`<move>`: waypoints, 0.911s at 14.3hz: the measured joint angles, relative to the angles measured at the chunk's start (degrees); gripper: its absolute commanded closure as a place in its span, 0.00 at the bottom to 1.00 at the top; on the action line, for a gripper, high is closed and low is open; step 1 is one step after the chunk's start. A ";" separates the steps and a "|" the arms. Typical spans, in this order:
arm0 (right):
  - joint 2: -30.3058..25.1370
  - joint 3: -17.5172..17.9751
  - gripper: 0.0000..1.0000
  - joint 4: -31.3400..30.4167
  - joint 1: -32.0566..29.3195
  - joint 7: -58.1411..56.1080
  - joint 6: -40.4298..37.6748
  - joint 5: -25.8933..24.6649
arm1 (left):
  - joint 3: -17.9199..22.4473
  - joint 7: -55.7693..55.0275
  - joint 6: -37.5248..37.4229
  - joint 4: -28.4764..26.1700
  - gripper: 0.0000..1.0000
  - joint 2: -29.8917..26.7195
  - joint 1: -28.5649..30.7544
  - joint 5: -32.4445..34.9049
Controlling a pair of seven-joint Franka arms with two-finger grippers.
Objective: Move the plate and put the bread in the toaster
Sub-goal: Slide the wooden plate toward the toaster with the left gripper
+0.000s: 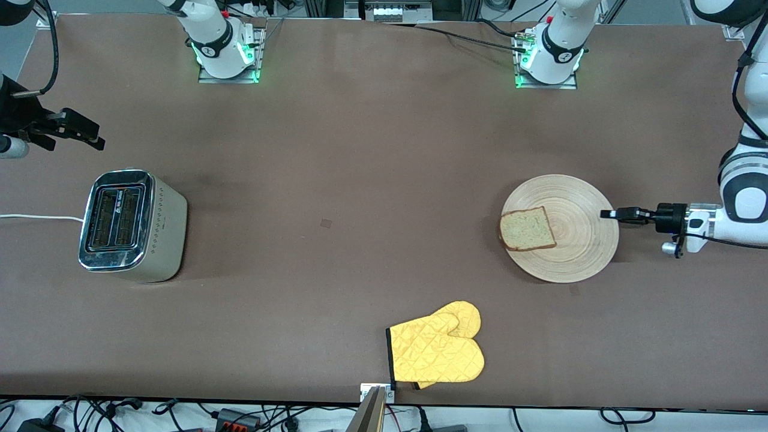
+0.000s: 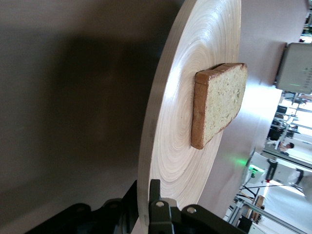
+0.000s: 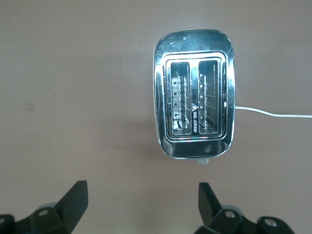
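Observation:
The wooden plate [image 1: 570,246] is held just off the table toward the left arm's end, with the bread slice [image 1: 527,228] on it, on the side toward the toaster. My left gripper [image 1: 607,213] is shut on the plate's rim; in the left wrist view the fingers [image 2: 157,195] clamp the rim of the plate [image 2: 204,58], with the bread [image 2: 219,102] on it. The silver toaster [image 1: 129,225] stands toward the right arm's end with both slots empty. My right gripper [image 1: 90,135] hangs open and empty in the air above the table near the toaster [image 3: 194,114].
A yellow oven mitt [image 1: 437,351] lies near the table's front edge, nearer the front camera than the plate. The toaster's white cord [image 1: 36,216] runs off toward the right arm's end.

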 measured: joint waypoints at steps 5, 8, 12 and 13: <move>0.26 0.06 0.00 -0.03 0.06 0.00 0.06 0.00 | -0.66 -1.96 0.15 -2.89 1.00 0.58 -10.40 -11.65; 0.49 0.12 0.00 -0.04 0.09 0.00 0.00 0.00 | -0.84 -5.43 1.72 -3.45 1.00 0.57 -18.50 -18.16; 1.94 0.23 0.00 -0.08 0.13 0.00 0.13 0.07 | -1.16 -8.13 8.00 -3.05 1.00 0.43 -31.09 -26.44; 2.41 0.29 0.00 -0.09 0.20 0.00 0.38 0.12 | -1.16 -8.33 9.98 -3.00 1.00 0.43 -34.46 -29.76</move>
